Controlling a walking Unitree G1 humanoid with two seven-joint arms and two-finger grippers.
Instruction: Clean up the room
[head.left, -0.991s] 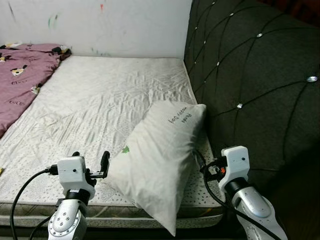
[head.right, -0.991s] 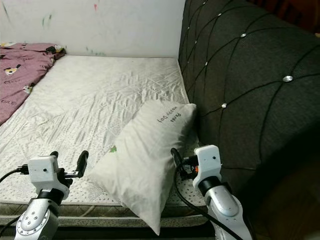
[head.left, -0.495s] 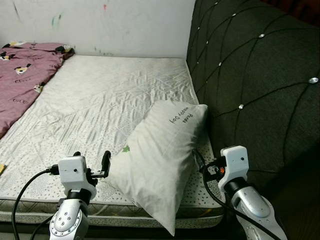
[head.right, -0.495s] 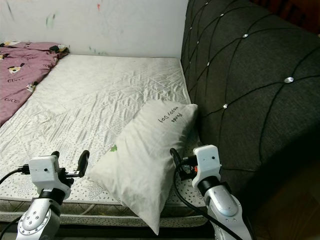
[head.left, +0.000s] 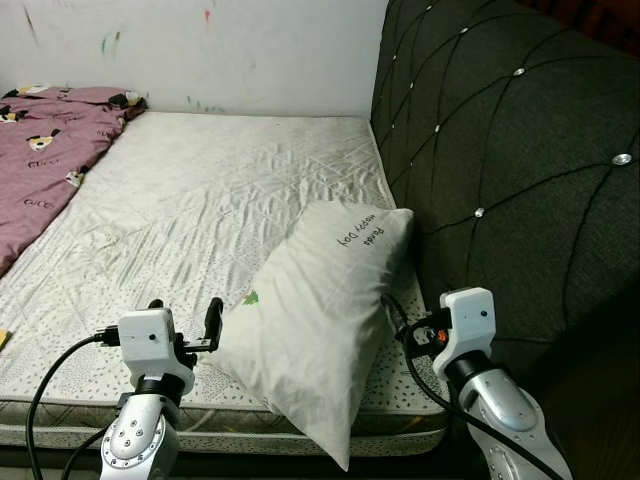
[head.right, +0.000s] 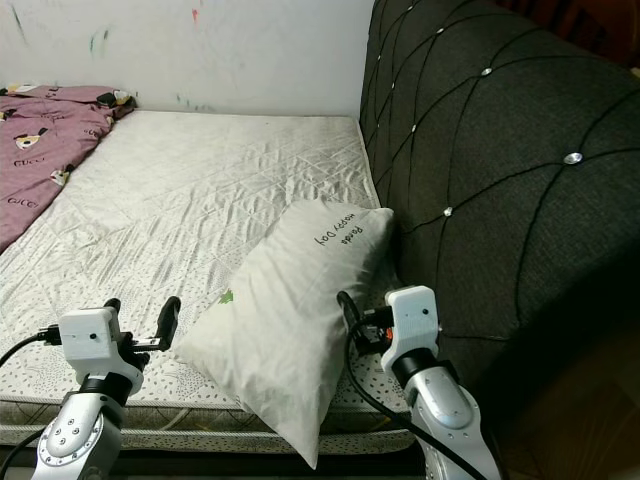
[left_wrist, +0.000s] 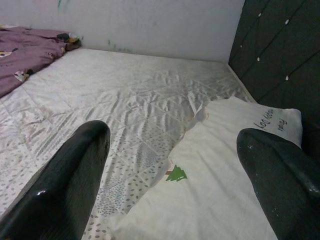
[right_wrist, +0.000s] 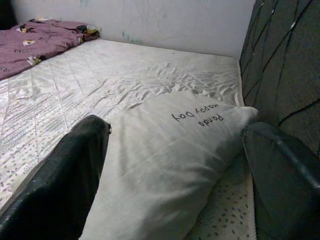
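Pillow: we see 1 white pillow (head.left: 320, 320) with black lettering and a small green tree print, lying between our 2 grippers, its lower corner hanging past the mattress (head.left: 200, 200) edge.
Left gripper: the left gripper (head.left: 183, 322) hovers just beside the pillow's left edge; its fingers (left_wrist: 65, 185) are spread wide, gripping nothing.
Right gripper: the right gripper (head.right: 352, 322) sits at the pillow's right side, next to the dark tufted headboard (head.left: 510, 150); its fingers (right_wrist: 65, 180) are spread apart at the pillow's edge.
Blanket: a purple printed blanket (head.left: 45, 150) lies well ahead of the left gripper, far to its left.
Wall: a white wall (head.left: 200, 50) stands beyond the mattress.
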